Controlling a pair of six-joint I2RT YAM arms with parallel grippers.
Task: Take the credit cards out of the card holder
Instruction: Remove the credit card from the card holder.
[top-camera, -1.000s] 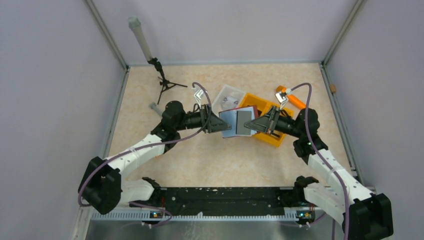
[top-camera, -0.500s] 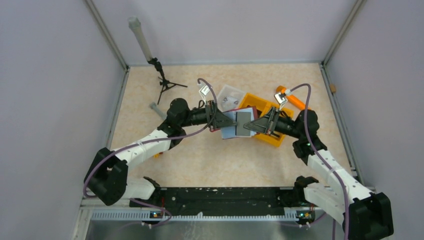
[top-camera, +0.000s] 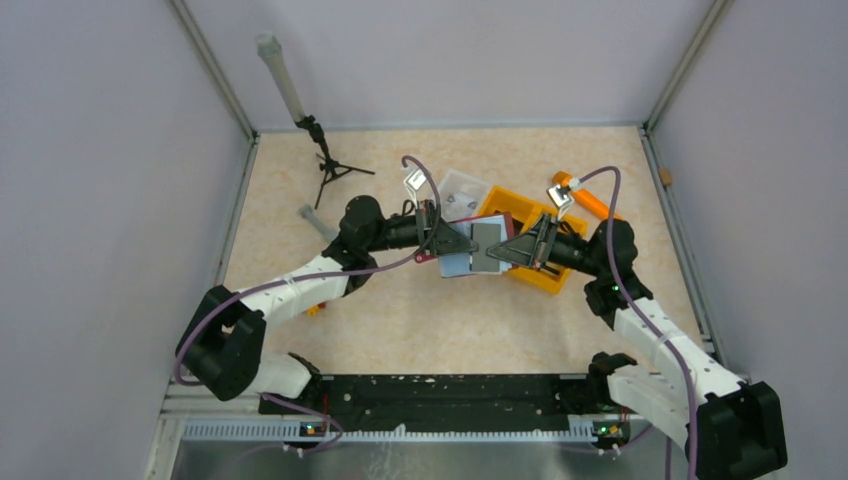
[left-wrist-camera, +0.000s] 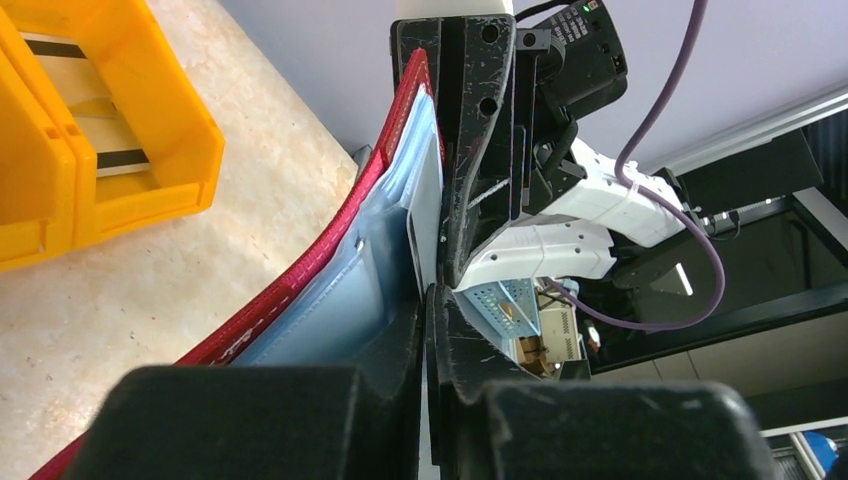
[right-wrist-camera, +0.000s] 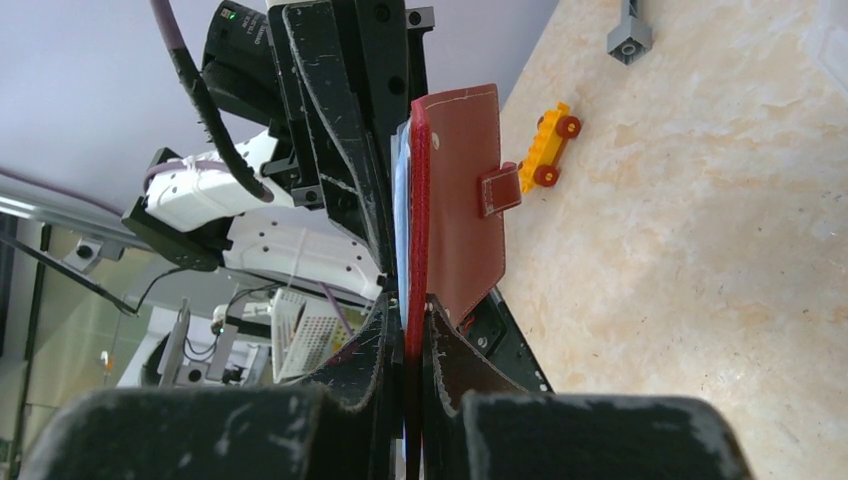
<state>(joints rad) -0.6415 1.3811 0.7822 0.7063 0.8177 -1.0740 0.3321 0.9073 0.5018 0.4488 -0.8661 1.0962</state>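
Observation:
The dark red card holder (top-camera: 462, 263) hangs open above the table between my two grippers, its pale blue-grey inner faces upward. A grey card (top-camera: 487, 244) lies on its right half. My left gripper (top-camera: 461, 243) is shut on a thin pale grey card (left-wrist-camera: 426, 215) that stands beside the holder's blue sleeve (left-wrist-camera: 330, 300). My right gripper (top-camera: 498, 252) is shut on the holder's red edge (right-wrist-camera: 415, 250); the strap tab (right-wrist-camera: 498, 190) shows on the outer face. In the wrist views the left gripper (left-wrist-camera: 432, 300) and right gripper (right-wrist-camera: 413, 330) both have jaws pressed together.
An orange two-compartment tray (top-camera: 545, 275) lies under the right gripper and holds tan striped cards (left-wrist-camera: 85, 115). A white square tray (top-camera: 455, 188) sits behind the holder. An orange marker (top-camera: 582, 196), a small tripod (top-camera: 330, 168), a grey block (top-camera: 310, 214) and a yellow toy car (right-wrist-camera: 545, 150) lie around.
My left gripper has moved right, from the holder's left edge in over its left half. The holder now looks narrower between the grippers. The right gripper has kept its hold.

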